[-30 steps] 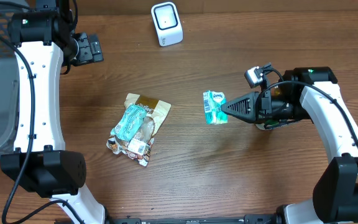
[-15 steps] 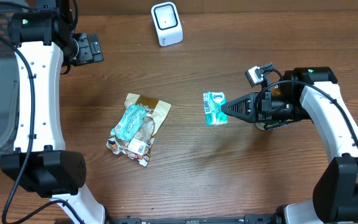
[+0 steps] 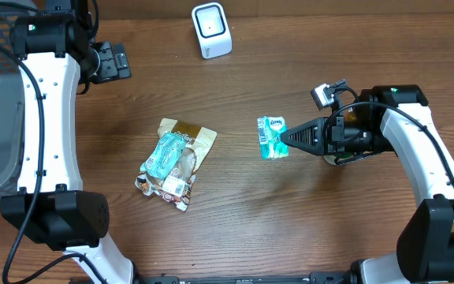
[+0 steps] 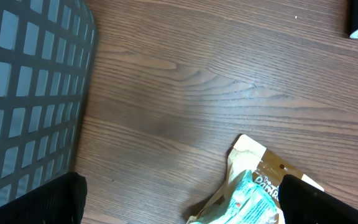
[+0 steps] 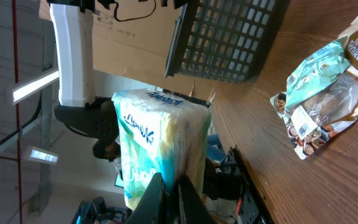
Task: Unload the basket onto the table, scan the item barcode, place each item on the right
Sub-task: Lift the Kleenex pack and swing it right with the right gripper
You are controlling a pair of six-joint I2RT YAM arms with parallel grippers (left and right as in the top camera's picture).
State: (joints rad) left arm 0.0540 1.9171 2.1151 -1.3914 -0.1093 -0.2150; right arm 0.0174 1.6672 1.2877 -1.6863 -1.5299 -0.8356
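The right gripper [image 3: 288, 137] is clamped on a small teal-and-white plastic tissue packet [image 3: 272, 136]. The packet juts left from its fingertips, right of centre and nearer than the white box-shaped scanner [image 3: 211, 30]. The left gripper [image 3: 110, 61] hangs far left, jaws wide apart.

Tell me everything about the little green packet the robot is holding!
The packet is small, soft and puffy, in shiny plastic wrap, mint green and white with blue writing. The right hand is shut on one edge, pinching it. It is over the wooden table, between that arm and the snack bags.
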